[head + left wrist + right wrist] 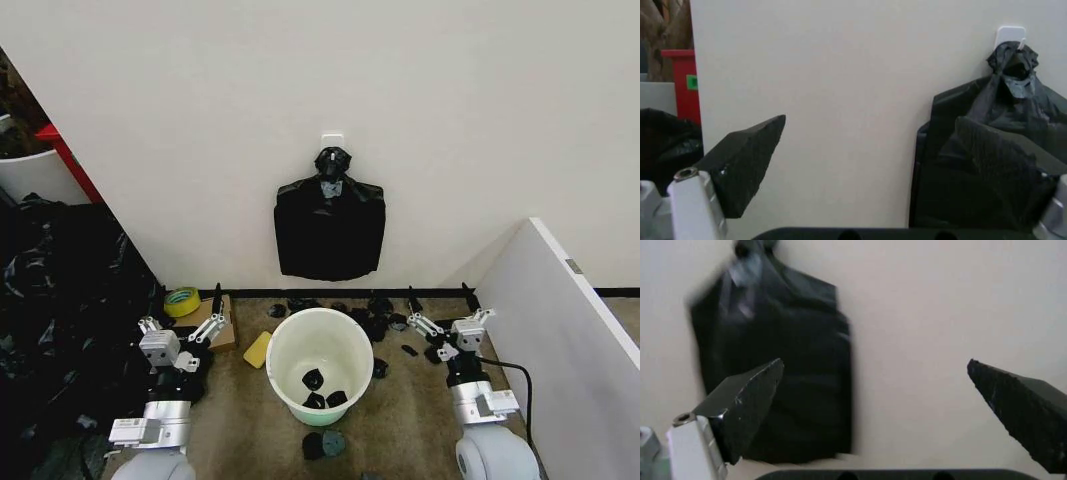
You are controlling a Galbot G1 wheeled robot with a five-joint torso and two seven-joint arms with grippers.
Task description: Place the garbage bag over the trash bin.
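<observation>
You're at the reach: the garbage bag hangs above the trash bin, so raise the right gripper, jaws wide, empty.

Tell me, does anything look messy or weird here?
Yes. Small black plastic scraps litter the floor around the trash bin, and some lie inside it. The garbage bag hangs on a wall hook, not over the bin.

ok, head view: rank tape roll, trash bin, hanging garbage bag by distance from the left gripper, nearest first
1. Tape roll: on the cardboard box by the wall, just past the left gripper.
2. Trash bin: on the floor between the two arms.
3. Garbage bag: hung on a wall hook above the bin.
</observation>
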